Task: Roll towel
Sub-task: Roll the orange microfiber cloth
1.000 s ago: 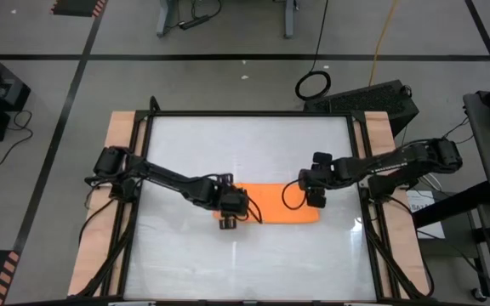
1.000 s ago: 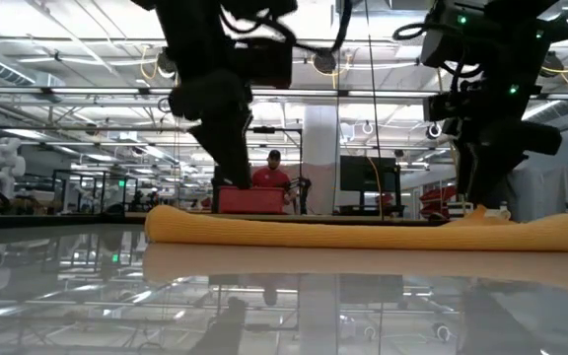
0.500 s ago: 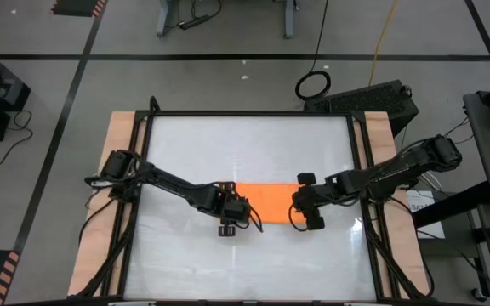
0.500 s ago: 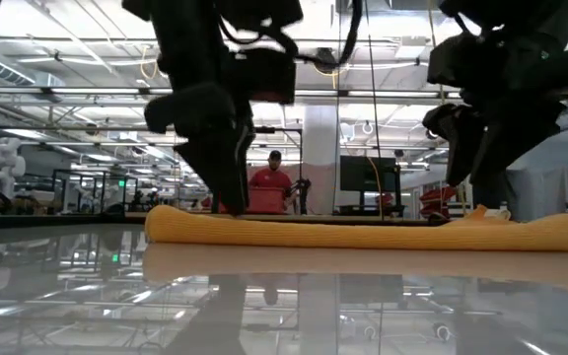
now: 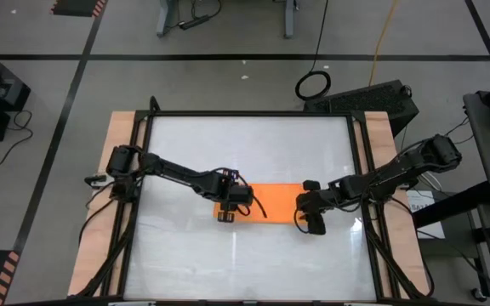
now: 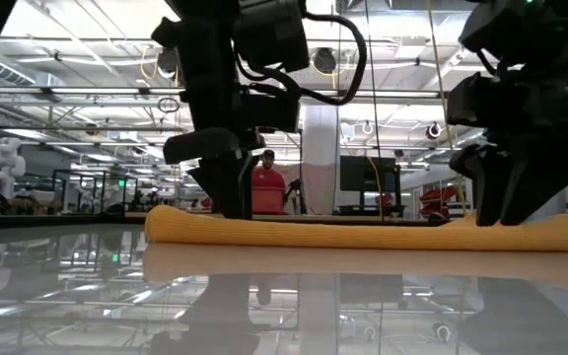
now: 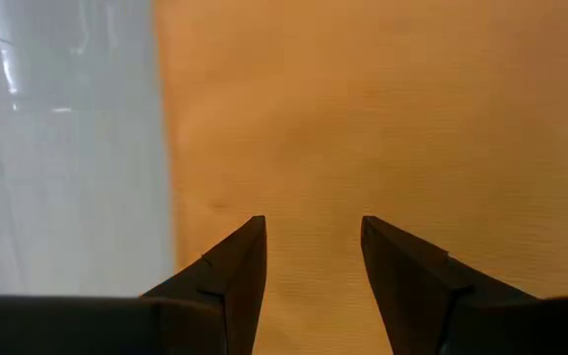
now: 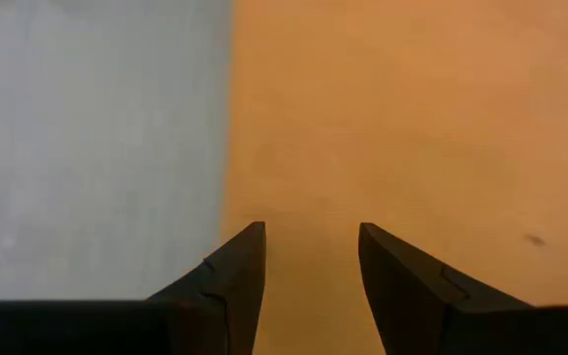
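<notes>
There is one towel point(image 5: 270, 202). It is orange, and it lies flat on one desk point(image 5: 249, 140) with a shiny white top.

There are two robot arms. Each arm has one gripper, so there are two grippers: the left gripper point(image 5: 227, 216) and the right gripper point(image 5: 313, 224). Each gripper has two dark fingers point(image 7: 227, 281), so that makes four fingers in all. Both pairs of jaws stand apart with a gap between them.

On the floor past the desk lies one black ring of cable point(image 5: 314, 85).

Far back in the room stands one person point(image 6: 266, 183) in a red top.
</notes>
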